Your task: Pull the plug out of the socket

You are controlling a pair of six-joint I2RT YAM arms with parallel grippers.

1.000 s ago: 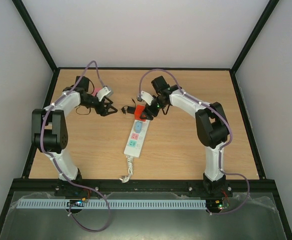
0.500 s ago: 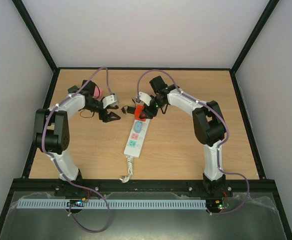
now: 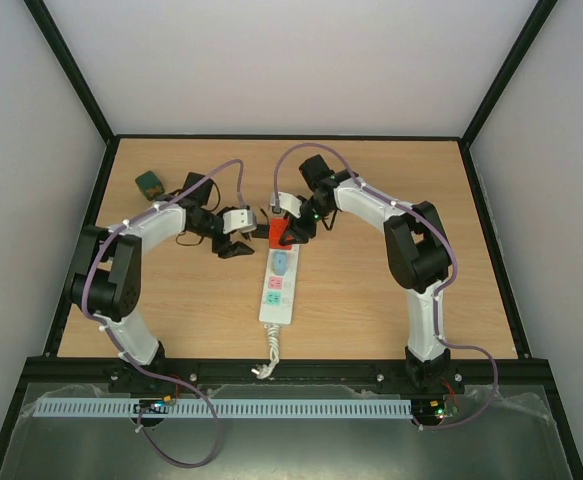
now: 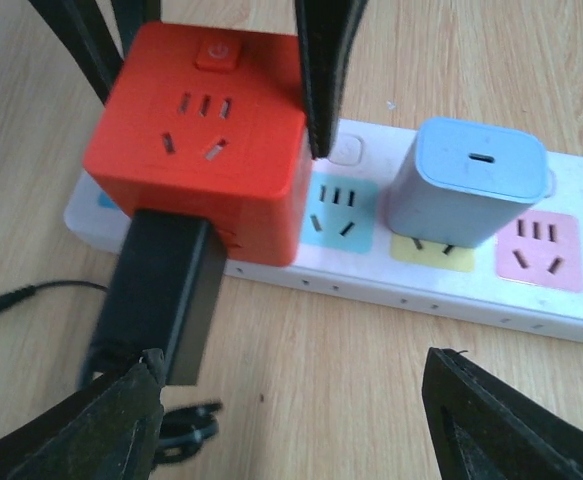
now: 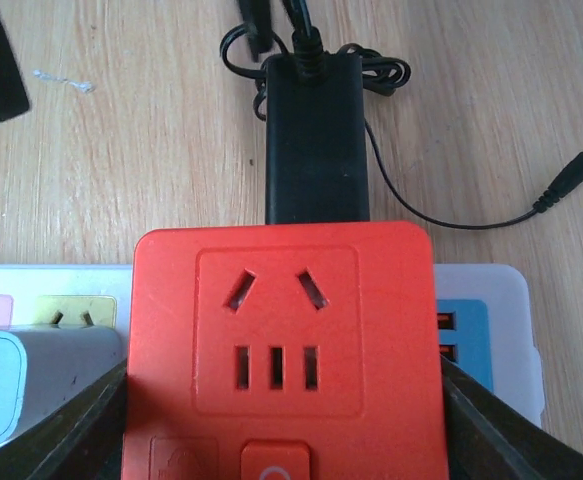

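Swinging in from the side, the left arm has brought its fingers [image 4: 121, 425] close beside the socket [image 3: 275, 300], and a small green block [image 3: 151, 183] that it hid before now shows well off to that side. Meanwhile the socket has turned from a slant to lie nearly straight along the bench [image 3: 391, 300], its coiled cord [image 3: 269, 352] pointing at the arm bases.

At the socket's far end sits a red cube [image 5: 281, 340], plugged into the last outlet. This looks to be the plug to pull. A black adapter [image 4: 161, 300] is plugged into the cube's side, its thin lead trailing on the bench beyond the socket's end. Just next to the cube along the row, a pale blue charger [image 4: 468, 195] stands in another outlet.

The right fingers [image 5: 61, 440] are closed against two opposite sides of the cube, gripping it. The left fingers stand wide apart with nothing between them, hovering low just beside the socket near the cube and not touching it.

As for progress, the grip is made but nothing has come loose: the cube's base sits flush on the socket. What is left, I judge, is for the left fingers to press the socket down and for the right to lift the cube clear. With the socket unpinned, it would likely rise with the pull.
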